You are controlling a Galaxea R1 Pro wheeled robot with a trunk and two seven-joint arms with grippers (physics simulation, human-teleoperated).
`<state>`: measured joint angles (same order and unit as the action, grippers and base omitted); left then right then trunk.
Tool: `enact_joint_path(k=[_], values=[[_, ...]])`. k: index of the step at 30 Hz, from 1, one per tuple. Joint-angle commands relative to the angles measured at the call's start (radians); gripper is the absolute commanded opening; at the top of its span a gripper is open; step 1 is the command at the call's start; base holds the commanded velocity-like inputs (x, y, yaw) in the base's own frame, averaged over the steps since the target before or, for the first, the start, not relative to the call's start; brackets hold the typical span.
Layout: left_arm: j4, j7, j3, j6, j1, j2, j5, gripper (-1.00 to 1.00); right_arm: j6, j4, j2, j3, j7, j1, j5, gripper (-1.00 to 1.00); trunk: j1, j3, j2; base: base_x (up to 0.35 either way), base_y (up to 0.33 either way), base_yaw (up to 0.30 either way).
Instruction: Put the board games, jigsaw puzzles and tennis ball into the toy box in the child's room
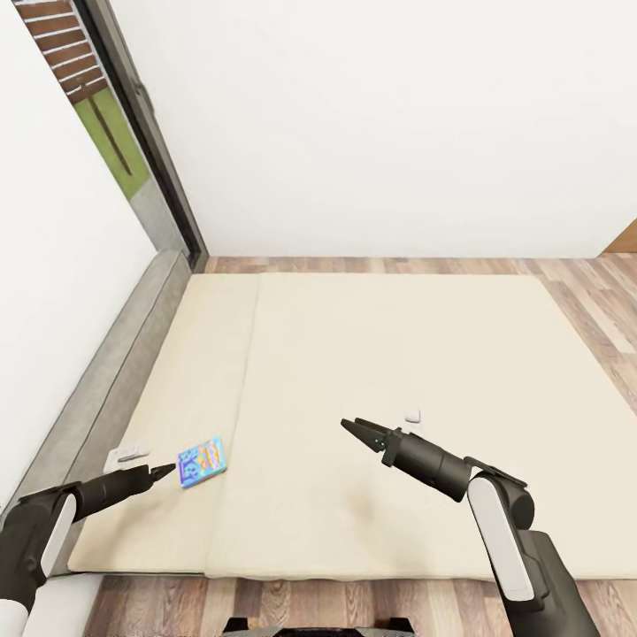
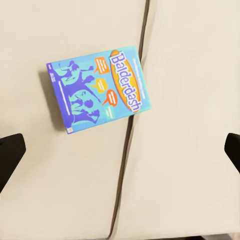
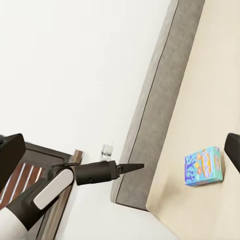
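Left gripper [image 1: 165,470]: fingertips appear as one closed dark point in the head view, but the left wrist view shows two dark fingers [image 2: 10,152] spread wide at opposite picture edges; released, holding nothing. The tip hovers just beside the board game [image 1: 203,461], with a small gap between them.

Board game: thin flat rectangular box with a blue cover, purple figures, orange speech bubbles and the white-outlined blue title "Balderdash" on an orange band. It lies flat on the bed [image 1: 372,354], near the left front area, with one edge over the seam between the two mattress sections.

Left arm: extended low from the left front, forearm nearly level, pointing toward the box.

Right gripper [image 1: 356,429]: fingers spread wide, empty. It hangs over the middle front of the bed, well apart from the board game. The right forearm rises from the elbow and points left and forward.

Bed: cream-beige, plain, with a grey edge [image 1: 115,354] against the white wall [image 1: 372,124]. Wood floor [image 1: 584,292] surrounds it.
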<state>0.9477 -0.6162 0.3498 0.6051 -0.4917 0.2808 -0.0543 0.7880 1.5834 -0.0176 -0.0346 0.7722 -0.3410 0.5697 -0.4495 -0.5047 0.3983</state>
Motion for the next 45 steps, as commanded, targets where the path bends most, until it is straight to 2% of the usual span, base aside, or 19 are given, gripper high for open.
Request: enact_joint_path(k=[1, 7, 17, 38, 45], values=[[0.000, -0.001, 0.002, 0.009, -0.001, 0.000, -0.006, 1.00, 0.005, 0.000, -0.001, -0.002, 0.003, -0.001, 0.001, 1.00, 0.000, -0.003, 0.002, 0.000, 0.000, 0.076], [0.000, -0.001, 0.002, 0.009, -0.001, 0.000, -0.006, 1.00, 0.003, -0.001, -0.002, 0.000, 0.004, 0.000, 0.000, 1.00, 0.000, -0.013, 0.002, 0.000, 0.000, 0.075], [0.000, 0.000, 0.002, 0.008, -0.001, 0.000, -0.006, 1.00, 0.002, -0.003, -0.007, 0.002, -0.030, 0.000, -0.031, 1.00, 0.000, -0.026, 0.002, 0.000, 0.000, 0.054], [0.000, -0.002, 0.002, 0.007, -0.001, 0.000, -0.006, 1.00, -0.001, -0.006, -0.010, 0.002, -0.051, 0.000, -0.034, 1.00, 0.000, -0.028, 0.002, 0.000, 0.000, 0.002], [0.000, -0.002, 0.002, 0.007, -0.001, 0.000, -0.006, 1.00, -0.001, -0.007, -0.010, 0.002, -0.051, 0.000, -0.034, 1.00, 0.000, -0.023, 0.002, 0.000, 0.000, -0.127]])
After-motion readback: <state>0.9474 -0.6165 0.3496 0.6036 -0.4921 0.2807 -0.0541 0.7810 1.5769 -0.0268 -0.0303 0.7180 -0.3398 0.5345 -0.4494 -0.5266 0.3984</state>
